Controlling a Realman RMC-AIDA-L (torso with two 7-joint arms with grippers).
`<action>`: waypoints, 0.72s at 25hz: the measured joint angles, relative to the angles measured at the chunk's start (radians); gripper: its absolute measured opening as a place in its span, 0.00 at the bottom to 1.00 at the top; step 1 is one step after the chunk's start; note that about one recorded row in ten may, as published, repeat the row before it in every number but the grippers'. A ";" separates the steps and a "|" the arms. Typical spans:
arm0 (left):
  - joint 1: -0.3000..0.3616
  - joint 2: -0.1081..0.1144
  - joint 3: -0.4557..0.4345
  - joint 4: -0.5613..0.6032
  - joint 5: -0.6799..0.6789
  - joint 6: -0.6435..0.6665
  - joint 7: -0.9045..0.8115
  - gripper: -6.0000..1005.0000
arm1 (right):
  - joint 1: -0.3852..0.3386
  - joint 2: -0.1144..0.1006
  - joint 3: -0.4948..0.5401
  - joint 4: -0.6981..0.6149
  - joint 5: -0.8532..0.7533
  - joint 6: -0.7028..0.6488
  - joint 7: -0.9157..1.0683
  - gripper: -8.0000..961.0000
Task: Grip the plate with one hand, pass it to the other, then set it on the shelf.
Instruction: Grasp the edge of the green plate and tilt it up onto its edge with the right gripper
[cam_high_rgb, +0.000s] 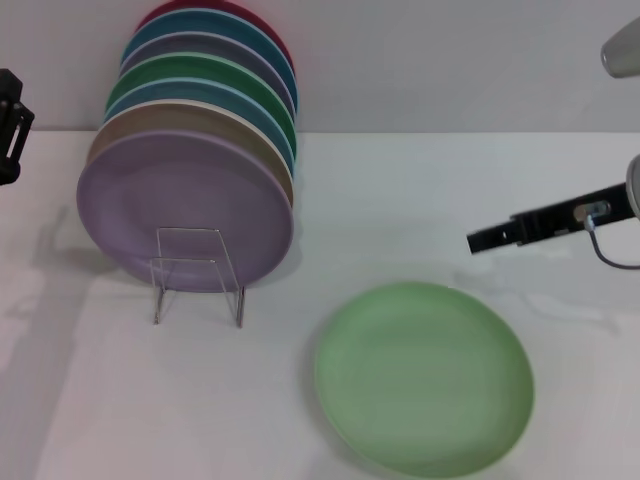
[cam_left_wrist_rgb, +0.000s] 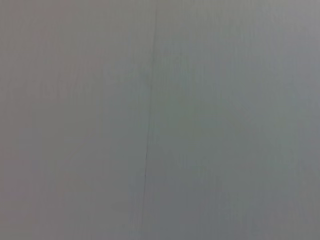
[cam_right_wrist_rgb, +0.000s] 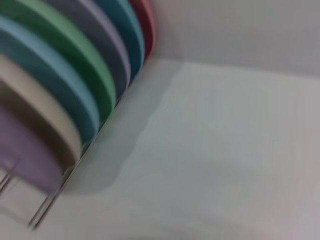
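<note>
The pale mint-green plate (cam_high_rgb: 424, 376) lies flat on the white table, at the front right of the head view. My right gripper (cam_high_rgb: 476, 241) hovers above the table just beyond the plate's far right rim. It points left toward the rack and holds nothing. At the far left edge my left gripper (cam_high_rgb: 10, 125) hangs high, well away from the plate. The shelf (cam_high_rgb: 196, 276), a thin wire rack, stands at the left with several plates upright in it. Its wires (cam_right_wrist_rgb: 44, 212) also show in the right wrist view.
In the rack a lavender plate (cam_high_rgb: 185, 208) is frontmost, with cream, blue, green, grey, teal and red plates behind it (cam_right_wrist_rgb: 75, 60). A grey wall (cam_high_rgb: 450, 60) closes the back of the table. The left wrist view shows only a plain grey surface (cam_left_wrist_rgb: 160, 120).
</note>
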 joint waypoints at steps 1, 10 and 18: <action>0.000 0.000 0.000 -0.004 0.000 0.002 -0.002 0.80 | 0.011 -0.003 0.008 -0.005 -0.012 0.031 0.014 0.69; -0.003 0.003 -0.012 -0.017 0.000 0.004 -0.039 0.80 | 0.055 -0.012 0.050 -0.108 -0.075 0.151 0.099 0.69; -0.006 0.005 -0.023 -0.017 0.000 0.007 -0.040 0.80 | 0.052 -0.012 0.065 -0.185 -0.086 0.147 0.103 0.69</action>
